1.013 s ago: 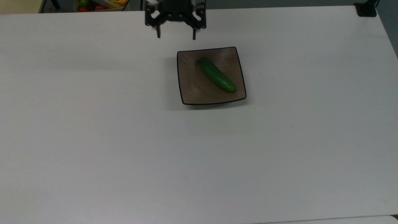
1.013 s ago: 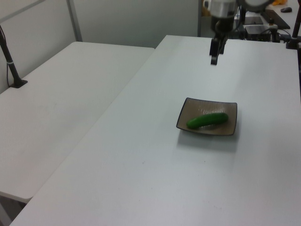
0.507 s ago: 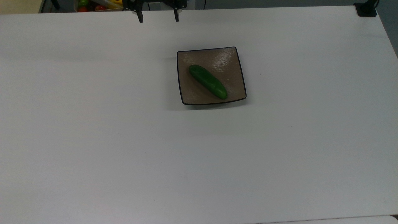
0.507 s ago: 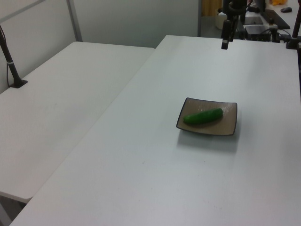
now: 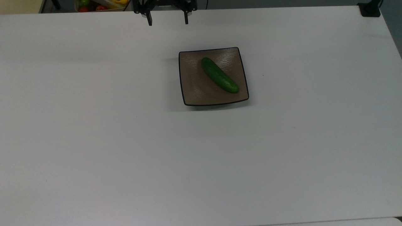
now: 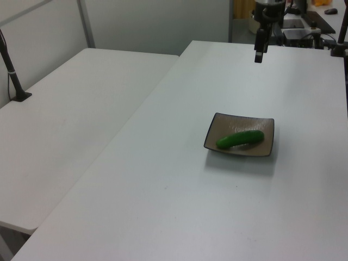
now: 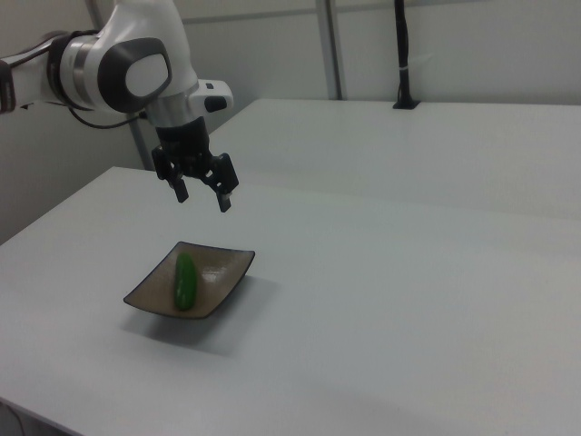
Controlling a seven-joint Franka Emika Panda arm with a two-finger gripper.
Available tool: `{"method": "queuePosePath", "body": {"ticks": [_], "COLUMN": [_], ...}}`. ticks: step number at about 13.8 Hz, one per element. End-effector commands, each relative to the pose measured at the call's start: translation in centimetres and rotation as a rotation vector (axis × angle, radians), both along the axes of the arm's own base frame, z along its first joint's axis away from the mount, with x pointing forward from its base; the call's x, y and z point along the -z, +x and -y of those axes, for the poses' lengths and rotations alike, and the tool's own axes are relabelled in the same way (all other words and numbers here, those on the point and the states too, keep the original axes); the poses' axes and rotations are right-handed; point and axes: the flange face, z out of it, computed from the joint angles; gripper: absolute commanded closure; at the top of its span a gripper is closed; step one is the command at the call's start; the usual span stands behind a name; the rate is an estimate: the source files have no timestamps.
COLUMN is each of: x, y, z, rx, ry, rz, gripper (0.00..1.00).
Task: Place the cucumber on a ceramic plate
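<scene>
The dark green cucumber point(image 5: 220, 75) lies diagonally on the square brown ceramic plate point(image 5: 194, 88) near the table's middle. It also rests on the plate point(image 6: 228, 126) in the left view, as the cucumber point(image 6: 240, 139), and in the right view as the cucumber point(image 7: 185, 282) on the plate point(image 7: 225, 272). My gripper point(image 5: 168, 22) hangs open and empty above the table's far edge, apart from the plate toward the top view's upper left. It appears as the gripper point(image 6: 260, 54) in the left view and the gripper point(image 7: 203, 200) in the right view, raised above the plate.
A box of colourful toy fruit point(image 5: 97, 4) stands beyond the table's far edge. A black clamp mount point(image 5: 370, 9) sits on the far right corner. A second white table point(image 6: 70, 109) adjoins this one, with a black post point(image 7: 404, 54).
The gripper drew back from near the plate to the table's far edge, then shifted slightly to the top view's right. The cucumber rolled toward the plate's lower left and back again.
</scene>
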Motion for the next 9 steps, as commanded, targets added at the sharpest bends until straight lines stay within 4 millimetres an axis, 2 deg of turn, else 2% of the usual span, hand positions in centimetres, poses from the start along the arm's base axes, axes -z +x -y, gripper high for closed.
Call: {"method": "queuePosePath", "body": {"ticks": [1,9], "x": [0.32,0.18], "y": [-0.79,-0.66], "z": [-0.52,-0.21], "rx": [-0.025,-0.023], "ry": [-0.046,-0.062], "rz": [-0.044,-0.034], "gripper": [0.0,0.0]}}
